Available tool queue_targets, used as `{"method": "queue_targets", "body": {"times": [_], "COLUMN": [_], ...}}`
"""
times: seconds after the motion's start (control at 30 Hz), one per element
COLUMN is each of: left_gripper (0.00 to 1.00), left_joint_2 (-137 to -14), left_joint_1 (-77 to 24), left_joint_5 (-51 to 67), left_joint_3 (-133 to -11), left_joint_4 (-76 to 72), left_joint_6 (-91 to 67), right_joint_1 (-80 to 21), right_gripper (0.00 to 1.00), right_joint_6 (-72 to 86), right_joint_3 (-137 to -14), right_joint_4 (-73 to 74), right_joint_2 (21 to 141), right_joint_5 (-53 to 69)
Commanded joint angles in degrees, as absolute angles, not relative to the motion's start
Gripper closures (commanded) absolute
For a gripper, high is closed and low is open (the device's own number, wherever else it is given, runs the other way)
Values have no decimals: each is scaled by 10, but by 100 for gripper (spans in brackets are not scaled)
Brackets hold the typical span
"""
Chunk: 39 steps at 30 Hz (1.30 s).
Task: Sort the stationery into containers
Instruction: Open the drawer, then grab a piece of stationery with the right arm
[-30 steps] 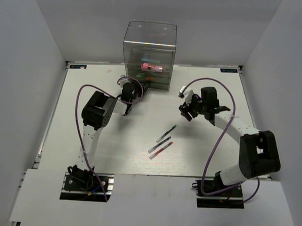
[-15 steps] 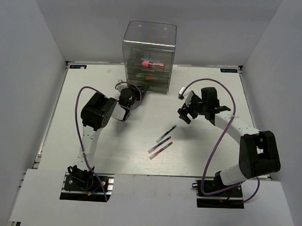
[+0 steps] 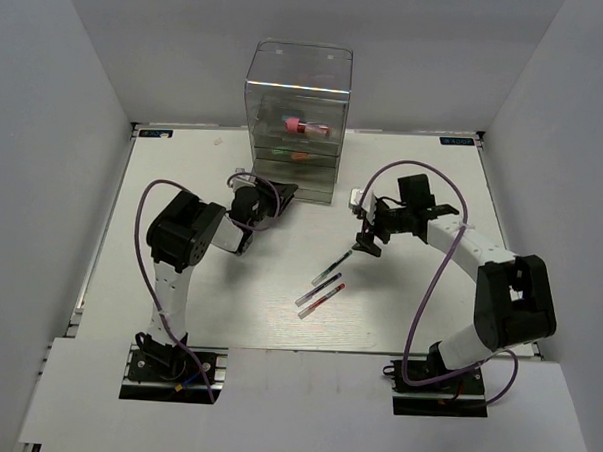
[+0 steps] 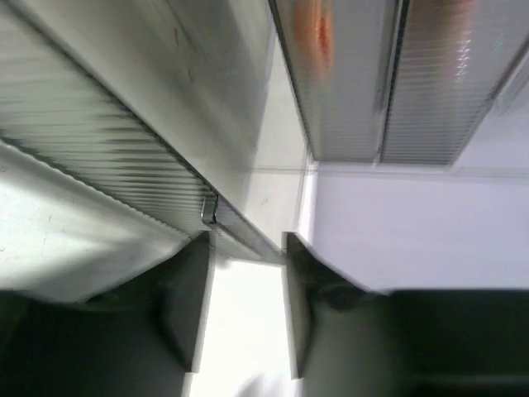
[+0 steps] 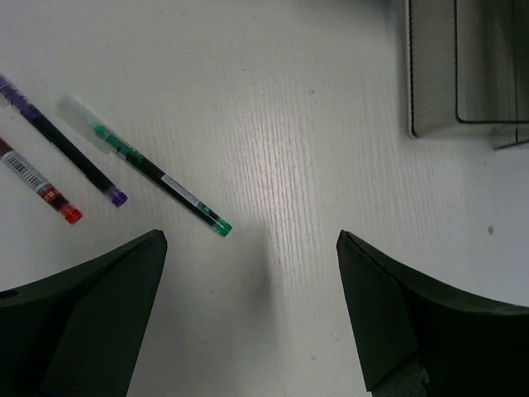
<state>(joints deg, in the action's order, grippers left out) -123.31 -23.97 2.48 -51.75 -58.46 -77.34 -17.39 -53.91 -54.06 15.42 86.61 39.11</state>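
Note:
The clear drawer cabinet [image 3: 297,96] stands at the back of the table, with a pink block [image 3: 298,126] and orange and green sticks blurred inside. Its bottom drawer [image 3: 305,189] sticks out toward me. My left gripper [image 3: 283,193] is opening around that drawer's clear front lip [image 4: 241,234], which runs between the fingers. Three pens lie mid-table: green-tipped [image 3: 333,264], dark [image 3: 319,287] and red [image 3: 321,300]. My right gripper [image 3: 366,244] is open and empty, low over the table just right of the green-tipped pen [image 5: 145,165]. The dark pen [image 5: 62,141] and red pen [image 5: 37,186] lie further left.
The cabinet's drawer corner [image 5: 463,74] shows at the upper right of the right wrist view. White walls close the table on three sides. Purple cables loop from both arms over the table.
The left gripper has drawn back toward me and the bottom drawer has slid out with it. The right gripper has moved toward the green-tipped pen.

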Motion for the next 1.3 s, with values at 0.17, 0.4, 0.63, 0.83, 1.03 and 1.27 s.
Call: {"method": "queue_targets", "body": {"times": [0.17, 0.4, 0.63, 0.83, 1.03, 1.27], "left_gripper": [39, 49, 93, 36, 11, 34], "left_joint_2": [-1144, -1007, -799, -643, -538, -572], "left_joint_1": [-233, -238, -231, -231, -231, -231], "left_joint_5": [71, 65, 92, 92, 103, 188], "left_joint_3": [-534, -442, -352, -313, -195, -115], "left_joint_4": [-452, -323, -161, -37, -91, -259], "left_joint_6": [-701, -602, -547, -521, -652, -720], "right_joint_1": [-180, -205, -238, -261, -272, -275], "right_gripper": [20, 47, 48, 45, 55, 89], "right_joint_6": [-814, -993, -1022, -995, -985, -971], "right_joint_3": [-631, -694, -685, -693, -715, -718], "right_joint_4": [333, 472, 474, 448, 461, 468], "right_joint_2": [936, 1018, 1040, 1067, 1102, 1114], "right_joint_5": [464, 415, 369, 351, 330, 305]}}
